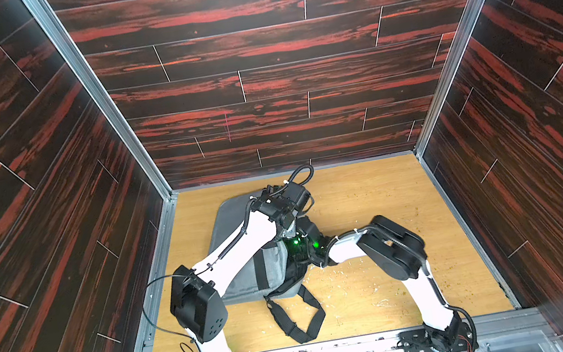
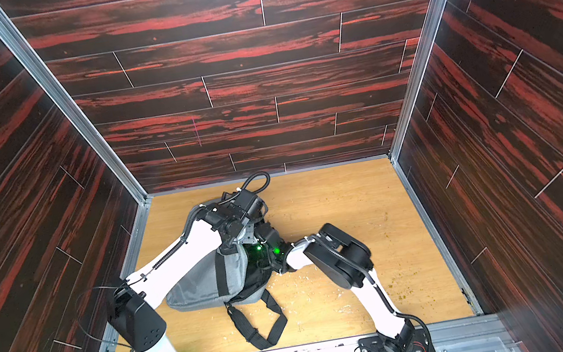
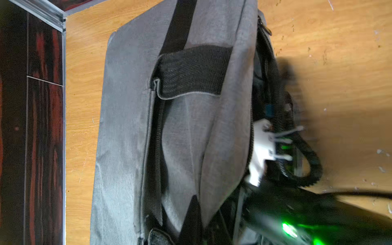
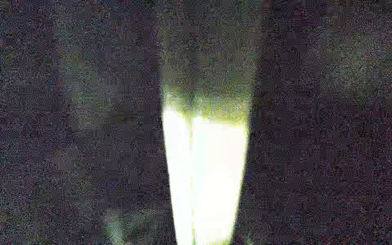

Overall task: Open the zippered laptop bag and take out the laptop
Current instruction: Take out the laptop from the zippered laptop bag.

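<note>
Near edge: a metal rail [image 1: 338, 351] carries both arm bases. From it the left arm [image 1: 241, 244] reaches over the zippered laptop bag [image 1: 271, 266], which lies left of centre on the wooden table [image 1: 370, 189]. The bag's far corner is near the back-left corner post [image 1: 158, 181].

The left gripper [image 1: 289, 232] points down with its jaws pressed together. In both top views the bag's grey upper panel rises in a tent to it, pinched near the open edge. In the left wrist view the zip teeth [image 3: 265, 42] run along that edge, parted.

The right arm [image 1: 345, 247] enters this mouth from the side. The right gripper [image 1: 296, 255] is sunk in the bag, so whether its jaws are spread cannot be told. The right wrist view gives only dark grain and a bright wedge.

A black webbing stripe [image 1: 260, 272] crosses the panel. The black shoulder strap [image 1: 297, 320] loops over the table toward the rail.

Open wood, scattered with crumbs [image 1: 366, 286], lies between the right arm and the right wall [image 1: 503, 187]. On the bag's left only a narrow margin separates it from the left wall [image 1: 50, 221].
</note>
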